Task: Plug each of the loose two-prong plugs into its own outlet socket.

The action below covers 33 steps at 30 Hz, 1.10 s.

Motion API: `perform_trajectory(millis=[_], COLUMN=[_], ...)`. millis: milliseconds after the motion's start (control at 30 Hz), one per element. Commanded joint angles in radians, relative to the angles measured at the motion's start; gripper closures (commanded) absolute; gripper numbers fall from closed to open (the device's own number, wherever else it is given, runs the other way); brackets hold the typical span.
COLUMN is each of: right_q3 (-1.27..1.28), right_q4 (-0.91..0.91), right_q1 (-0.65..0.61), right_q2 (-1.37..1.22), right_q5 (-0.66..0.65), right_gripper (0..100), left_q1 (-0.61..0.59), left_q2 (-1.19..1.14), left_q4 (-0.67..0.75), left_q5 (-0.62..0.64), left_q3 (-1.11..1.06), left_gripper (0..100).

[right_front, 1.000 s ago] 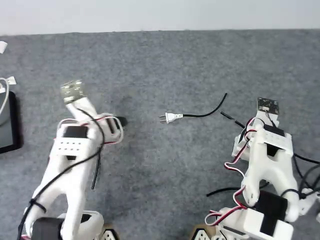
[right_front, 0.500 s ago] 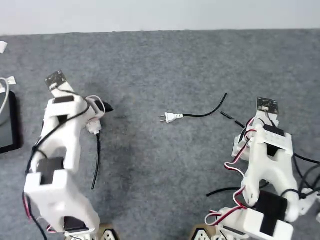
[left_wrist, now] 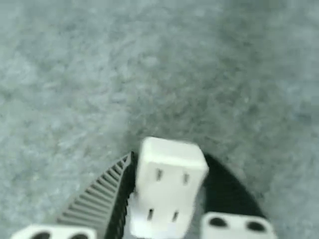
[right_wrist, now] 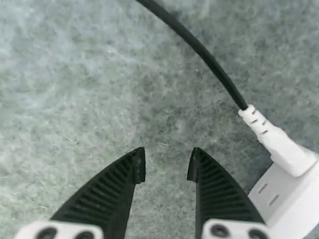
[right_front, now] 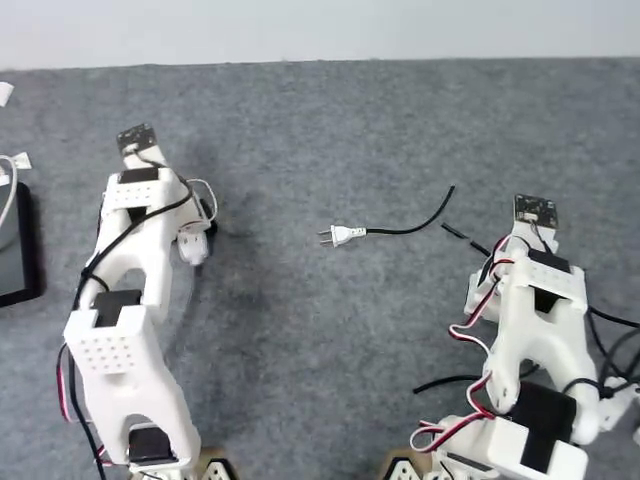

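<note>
A loose white two-prong plug (right_front: 340,236) lies mid-table, prongs pointing left, its black cable (right_front: 415,226) curving off to the right. My left gripper (left_wrist: 169,158) is shut on a white outlet socket (left_wrist: 167,191) with its slots facing the camera. From above, that gripper (right_front: 203,214) sits beside the left arm with the socket (right_front: 192,248) under it. My right gripper (right_wrist: 167,159) stands open over bare carpet, holding nothing. Just beside one of its fingers (right_wrist: 219,199) lies a second white socket (right_wrist: 289,199) on a black cable (right_wrist: 199,50).
Grey carpet (right_front: 330,130) covers the table. A dark flat device (right_front: 15,240) and a white cord (right_front: 10,190) lie at the left edge. The right arm (right_front: 530,300) stands at the right with black wires (right_front: 450,381) near its base.
The left arm has swung from leaning right to standing more upright at the left, carrying its gripper farther out. The right arm and the loose plug have not moved.
</note>
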State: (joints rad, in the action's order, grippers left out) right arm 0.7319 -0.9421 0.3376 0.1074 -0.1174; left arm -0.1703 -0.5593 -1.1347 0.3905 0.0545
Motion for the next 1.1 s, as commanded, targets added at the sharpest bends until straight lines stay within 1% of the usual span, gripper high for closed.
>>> perform_trajectory(millis=[0,67,267,400,467,567,700,800,967,1067], right_q3=[-0.005,-0.005,-0.005,-0.005,-0.005,-0.005,-0.005,-0.005,-0.005,-0.005], right_q4=[0.007,0.007,0.012,0.012,0.012,0.012,0.012,0.012,0.012,0.012], right_q1=[0.004,0.004,0.004,0.004,0.004,0.005,0.007,0.005,0.005,0.005], right_q2=[0.031,0.031,0.030,0.030,0.030,0.030,0.030,0.030,0.030,0.030], right_q5=[-0.011,-0.011,-0.011,-0.011,-0.011,-0.011,-0.011,-0.011,-0.011,-0.011], right_gripper=[84.9,84.9,84.9,84.9,84.9,84.9,84.9,84.9,84.9,84.9], left_q1=[0.021,0.040,0.144,0.242,0.288,0.344,0.396,0.414,0.459,0.468], left_q2=[-0.002,0.005,0.049,0.123,0.143,0.158,0.153,0.143,0.141,0.144], left_q4=[-0.054,-0.097,-0.302,-0.373,-0.391,-0.384,-0.327,-0.264,-0.138,-0.120], left_q5=[-0.037,-0.037,-0.032,-0.026,0.029,0.110,0.206,0.272,0.261,0.259], left_q3=[0.045,0.044,0.061,0.056,0.054,0.056,0.054,-0.005,-0.140,-0.166], left_gripper=[99,99,99,99,99,99,99,99,98,98])
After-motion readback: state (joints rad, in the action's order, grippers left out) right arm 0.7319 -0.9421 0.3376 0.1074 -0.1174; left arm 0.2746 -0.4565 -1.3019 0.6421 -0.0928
